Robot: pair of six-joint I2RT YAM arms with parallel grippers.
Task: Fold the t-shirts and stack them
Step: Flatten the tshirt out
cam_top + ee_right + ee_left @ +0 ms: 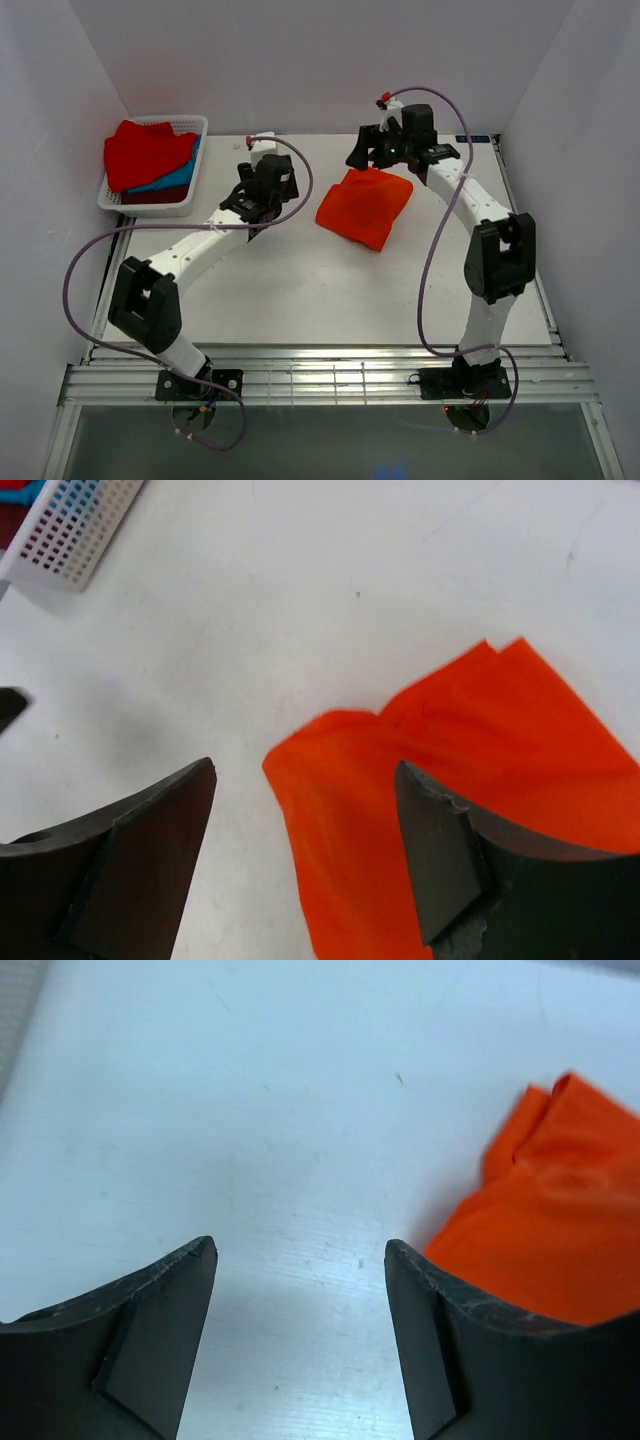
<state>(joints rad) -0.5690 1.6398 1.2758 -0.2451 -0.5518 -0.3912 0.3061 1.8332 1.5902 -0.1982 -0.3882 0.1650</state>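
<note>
Folded bright orange-red soft cloth t-shirt (365,208): partly beneath right gripper (303,780), just right of left gripper (300,1250). Both spread apart, empty. Advised: pinch all layers together at one edge. White plastic lattice basket (150,207): far left of both.

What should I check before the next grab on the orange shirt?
1. Left hand open: ok, jaws apart, nothing between them.
2. Right hand open: ok, holding nothing.
3. Orange shirt free on the table: ok, it lies in a compact bundle with neither hand gripping it.
4. Right hand lined up on the shirt: ok, the shirt's edge lies below the gap between its jaws.
5. Left hand lined up on the shirt: not ok, bare table is below it and the shirt is off to its right.
6. Fold neat enough to stack: cannot tell.
</note>
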